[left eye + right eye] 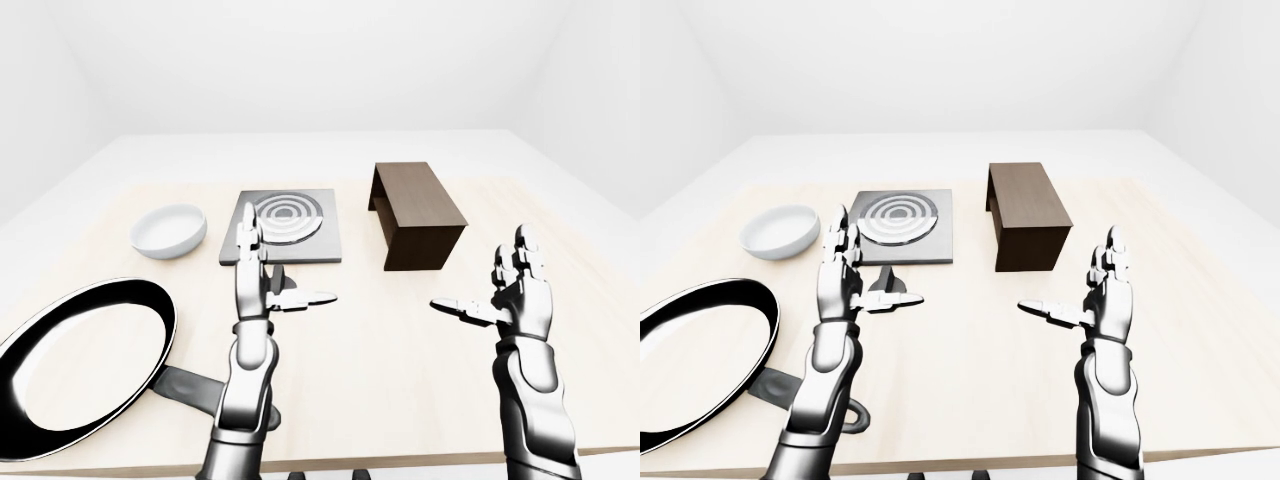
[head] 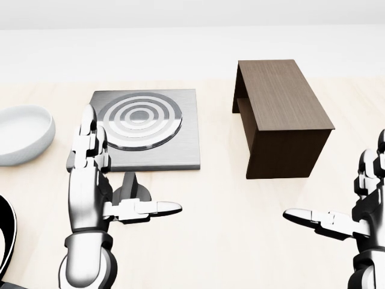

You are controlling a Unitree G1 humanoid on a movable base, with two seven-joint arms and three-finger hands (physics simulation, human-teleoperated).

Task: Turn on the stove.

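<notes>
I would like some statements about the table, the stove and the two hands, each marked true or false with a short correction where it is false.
1. The left hand is open, its fingers pointing up the head view over the stove's near edge. True.
2. A white bowl sits to the left of the stove in the left-eye view. True.
3. The frying pan stands on the stove's burner. False: the pan lies on the table at the lower left, and the burner is bare.
4. The right hand grips the brown wooden shelf. False: it is open and apart from the shelf, lower in the view.
5. A dark knob sits on the table just below the stove plate. True.
</notes>
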